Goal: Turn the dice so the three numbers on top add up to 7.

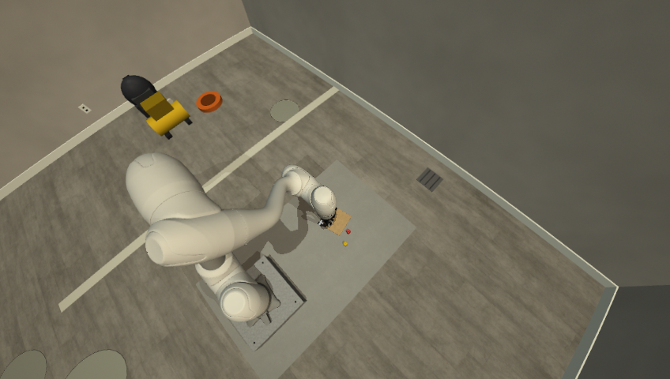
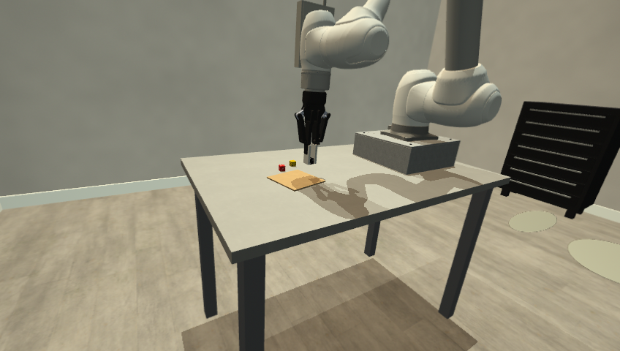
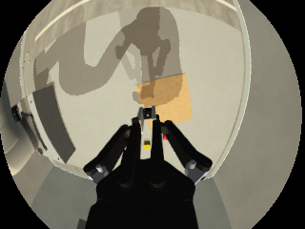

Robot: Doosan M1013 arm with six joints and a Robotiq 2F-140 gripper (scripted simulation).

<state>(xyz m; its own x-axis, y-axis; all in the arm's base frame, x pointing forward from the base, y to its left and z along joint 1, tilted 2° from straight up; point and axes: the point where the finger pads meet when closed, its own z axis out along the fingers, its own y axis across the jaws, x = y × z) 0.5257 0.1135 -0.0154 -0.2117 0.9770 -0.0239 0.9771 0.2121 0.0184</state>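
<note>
Above the tan square mat, my black gripper grips a small black die; I'd lower straight and release it flat.

Grey-green walls are enclosing the room, with a pale skirting board running along their foot. Wood-grain flooring is covering the ground, and a pale stripe is crossing it diagonally in the top view. The worktop is standing on dark legs at frame centre. A black slatted panel is leaning at right. A yellow cart and an orange ring are sitting at upper left.
</note>
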